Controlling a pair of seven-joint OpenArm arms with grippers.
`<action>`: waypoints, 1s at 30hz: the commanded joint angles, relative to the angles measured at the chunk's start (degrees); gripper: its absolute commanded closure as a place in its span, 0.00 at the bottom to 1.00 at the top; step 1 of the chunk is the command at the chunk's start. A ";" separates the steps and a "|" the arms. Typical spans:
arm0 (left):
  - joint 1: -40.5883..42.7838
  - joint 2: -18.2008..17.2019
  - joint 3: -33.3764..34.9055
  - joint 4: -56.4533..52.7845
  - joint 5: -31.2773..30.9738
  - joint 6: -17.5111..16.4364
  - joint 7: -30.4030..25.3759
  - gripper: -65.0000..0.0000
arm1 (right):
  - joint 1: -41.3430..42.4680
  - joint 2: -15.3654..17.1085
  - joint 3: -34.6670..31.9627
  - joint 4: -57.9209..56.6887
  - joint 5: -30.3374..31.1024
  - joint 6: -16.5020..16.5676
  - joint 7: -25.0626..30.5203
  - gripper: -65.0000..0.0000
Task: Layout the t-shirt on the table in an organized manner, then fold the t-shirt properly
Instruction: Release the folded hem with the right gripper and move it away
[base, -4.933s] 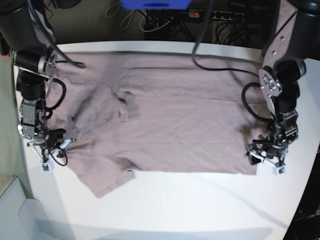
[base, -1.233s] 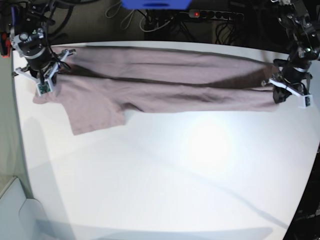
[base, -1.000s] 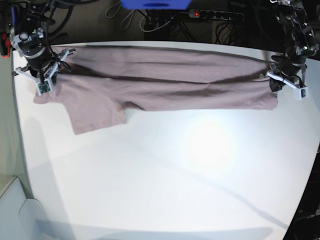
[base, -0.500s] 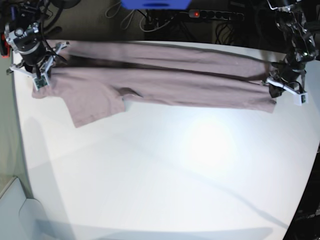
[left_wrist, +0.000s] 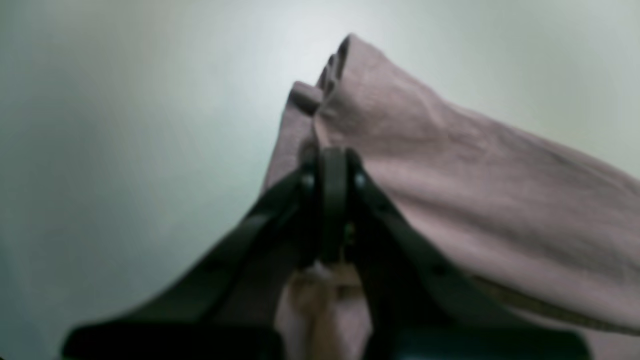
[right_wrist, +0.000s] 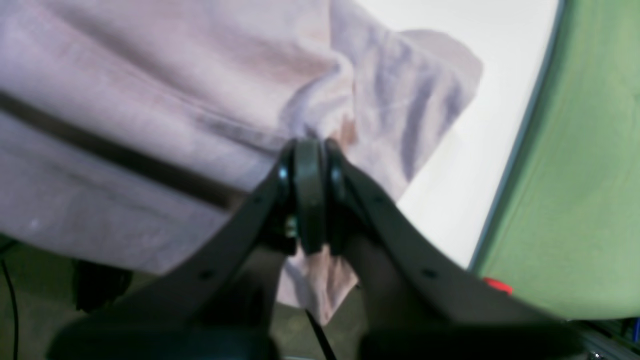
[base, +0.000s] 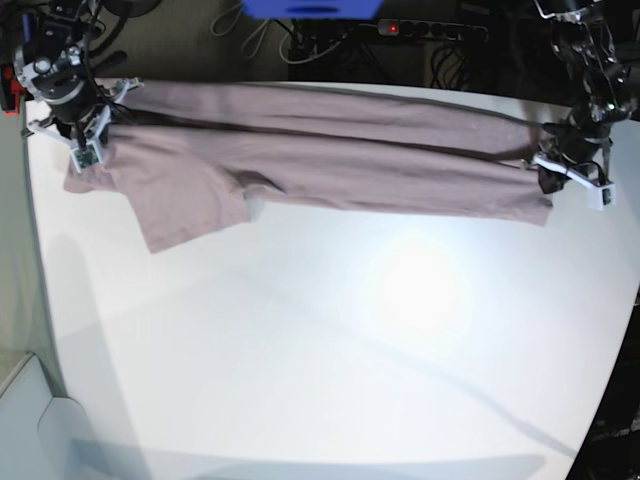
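The mauve-pink t-shirt (base: 330, 165) lies doubled lengthwise in a long band along the far side of the white table (base: 350, 350). One short sleeve (base: 185, 215) sticks out toward me at the left. My right gripper (base: 85, 125) is shut on the shirt's left end; in the right wrist view its jaws (right_wrist: 310, 150) pinch bunched cloth (right_wrist: 150, 125). At the shirt's right end my left gripper (base: 560, 165) is shut too. In the left wrist view it (left_wrist: 332, 165) clamps a folded corner of the shirt (left_wrist: 450, 175), held a little above the tabletop (left_wrist: 125, 125).
A power strip (base: 430, 30) with a red light, cables and a blue object (base: 310, 8) sit behind the table's far edge. A green surface (right_wrist: 575, 175) borders the table beside my right gripper. Both arms stand at the table's far corners.
Earlier the shirt lay spread flat; its near edge has been carried over to the far side. Over the last second only the right gripper moved slightly, and the doubled band stayed about where it was.
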 joint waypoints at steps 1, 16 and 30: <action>-0.25 -1.01 -0.40 0.84 -0.47 -0.06 -1.19 1.00 | 0.16 0.82 0.15 0.78 0.18 -0.49 0.72 1.00; 0.02 -1.01 -0.49 0.84 -0.56 -0.06 -1.10 0.81 | -0.28 0.74 -4.07 3.33 -15.47 -0.49 0.63 0.50; -0.25 -1.10 -0.67 0.84 -0.73 -0.06 2.94 0.65 | 10.98 -1.64 -8.03 4.30 -15.38 -0.49 0.28 0.47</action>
